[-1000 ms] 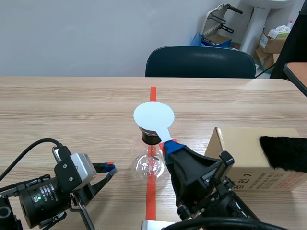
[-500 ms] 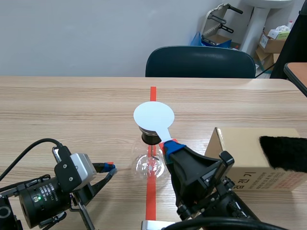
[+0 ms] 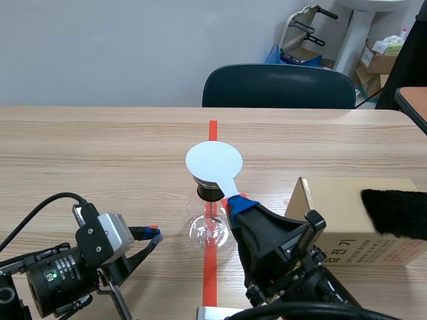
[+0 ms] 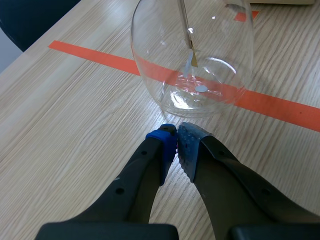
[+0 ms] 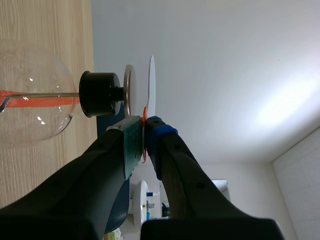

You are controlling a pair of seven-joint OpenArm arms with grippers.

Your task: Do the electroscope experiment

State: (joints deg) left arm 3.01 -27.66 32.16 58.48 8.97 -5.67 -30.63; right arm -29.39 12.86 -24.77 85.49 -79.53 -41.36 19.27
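Note:
The electroscope is a clear glass flask (image 3: pixel 209 230) with a black stopper (image 3: pixel 209 193), standing on the orange tape line. A flat white disc (image 3: pixel 213 162) on a short handle hovers over its top, with my right gripper (image 3: pixel 235 201) shut on the handle. In the right wrist view the white disc (image 5: pixel 151 85) sits a narrow gap away from the metal plate (image 5: pixel 128 90) above the stopper (image 5: pixel 100 94). My left gripper (image 4: pixel 176 137) is shut on nothing, low on the table, just short of the flask (image 4: pixel 192 55). The thin foil leaf (image 4: pixel 192 57) hangs inside.
A cardboard box (image 3: pixel 353 220) stands at the right with a black furry cloth (image 3: pixel 397 212) on it. A dark chair (image 3: pixel 279 87) is behind the table's far edge. The left gripper (image 3: pixel 155 235) lies left of the flask.

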